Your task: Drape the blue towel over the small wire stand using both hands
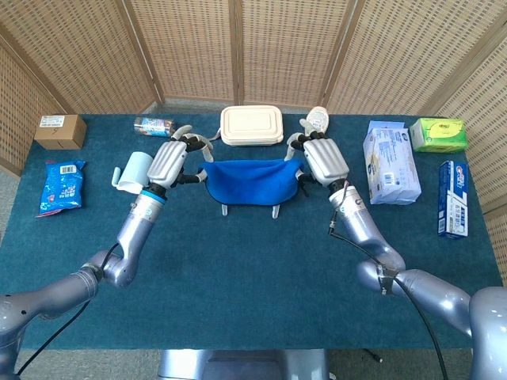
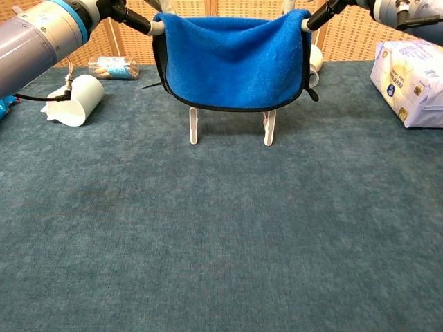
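I've got the blue towel (image 1: 252,181) pinched at both corners, left robot hand (image 1: 169,161) and right robot hand (image 1: 323,159), stretched between them over the wire stand (image 2: 267,128); I'd lower evenly, keeping it centred.

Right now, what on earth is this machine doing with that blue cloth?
The robot is hanging a blue towel over a small wire stand on the table. Its left hand holds one top corner of the towel and its right hand holds the other, keeping it stretched between them. The towel hangs down over the front of the stand, whose feet show beneath it. Neither hand has let go.
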{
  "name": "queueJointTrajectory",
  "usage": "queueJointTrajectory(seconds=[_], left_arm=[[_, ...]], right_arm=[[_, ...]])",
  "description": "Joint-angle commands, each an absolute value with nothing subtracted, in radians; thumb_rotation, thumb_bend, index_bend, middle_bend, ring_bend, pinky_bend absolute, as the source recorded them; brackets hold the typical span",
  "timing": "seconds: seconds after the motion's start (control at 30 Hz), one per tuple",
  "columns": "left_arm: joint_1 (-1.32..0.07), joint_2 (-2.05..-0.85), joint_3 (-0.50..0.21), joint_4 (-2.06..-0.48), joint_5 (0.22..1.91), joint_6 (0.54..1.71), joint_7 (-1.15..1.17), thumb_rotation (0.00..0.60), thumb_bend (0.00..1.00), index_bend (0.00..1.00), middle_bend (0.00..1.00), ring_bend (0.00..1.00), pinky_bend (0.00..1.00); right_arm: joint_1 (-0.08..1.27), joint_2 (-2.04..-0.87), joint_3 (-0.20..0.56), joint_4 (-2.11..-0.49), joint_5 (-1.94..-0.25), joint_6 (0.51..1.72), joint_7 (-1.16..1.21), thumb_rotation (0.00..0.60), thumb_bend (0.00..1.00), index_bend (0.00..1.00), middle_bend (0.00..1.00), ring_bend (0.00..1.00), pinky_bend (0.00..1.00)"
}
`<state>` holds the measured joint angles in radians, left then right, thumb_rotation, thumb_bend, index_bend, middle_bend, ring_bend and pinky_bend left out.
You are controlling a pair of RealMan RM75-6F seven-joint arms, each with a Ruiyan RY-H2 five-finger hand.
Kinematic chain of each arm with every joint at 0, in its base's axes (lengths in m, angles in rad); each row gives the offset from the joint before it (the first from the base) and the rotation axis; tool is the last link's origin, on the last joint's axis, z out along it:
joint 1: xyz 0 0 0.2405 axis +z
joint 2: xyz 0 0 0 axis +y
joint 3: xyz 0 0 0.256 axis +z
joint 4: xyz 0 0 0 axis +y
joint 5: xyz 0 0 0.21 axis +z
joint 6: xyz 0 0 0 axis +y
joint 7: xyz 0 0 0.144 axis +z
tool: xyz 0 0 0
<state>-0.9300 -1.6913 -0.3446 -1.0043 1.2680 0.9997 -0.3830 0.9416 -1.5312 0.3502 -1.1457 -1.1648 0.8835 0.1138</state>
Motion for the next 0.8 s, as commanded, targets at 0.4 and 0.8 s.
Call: queueJointTrajectory(seconds=[0.4,0.8], left_arm=[[-0.925,-1.659,-0.326,-1.024,1.264,0.953,-0.365,0.6,0.39,0.41,0.15,0.05,0.01],[-0.925,-1.631,-0.323,-1.054,1.247,0.921,-0.325,0.6,0.32,0.17,0.0,0.0,0.0]], right_arm=[[0.949,-1.501,0.345,-1.172,-1.143,0.842,0.07,0.6,0.29,0.54,0.15,0.0,0.09],[0.952,-1.483,0.337,-1.185,-1.122,0.826,0.019,0.6,0.07,0.34,0.09,0.0,0.0]])
